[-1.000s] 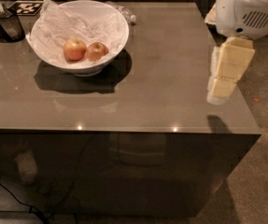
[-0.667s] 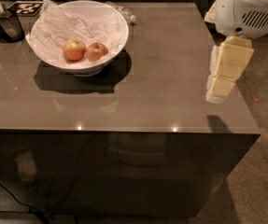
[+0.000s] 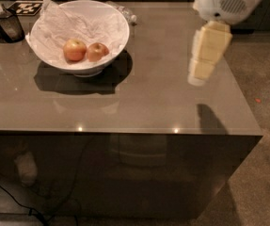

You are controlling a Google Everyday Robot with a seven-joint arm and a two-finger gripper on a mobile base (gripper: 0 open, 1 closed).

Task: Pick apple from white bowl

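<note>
The white bowl (image 3: 111,25), lined with crumpled white paper, stands on the back left of the grey table. Two apples lie side by side in it. The apple (image 3: 97,52) is the smaller, darker red one on the right. A larger apple (image 3: 75,50) with orange-yellow patches touches it on the left. My gripper (image 3: 197,78), cream-coloured under a white arm housing, hangs above the right part of the table. It is well to the right of the bowl and holds nothing that I can see.
A small dark container (image 3: 5,25) with a utensil stands at the far left edge. A black-and-white marker tile (image 3: 25,7) lies behind the bowl. The table's right edge (image 3: 245,102) drops to bare concrete floor.
My gripper and arm have moved left, toward the bowl. The bowl and apples have not moved.
</note>
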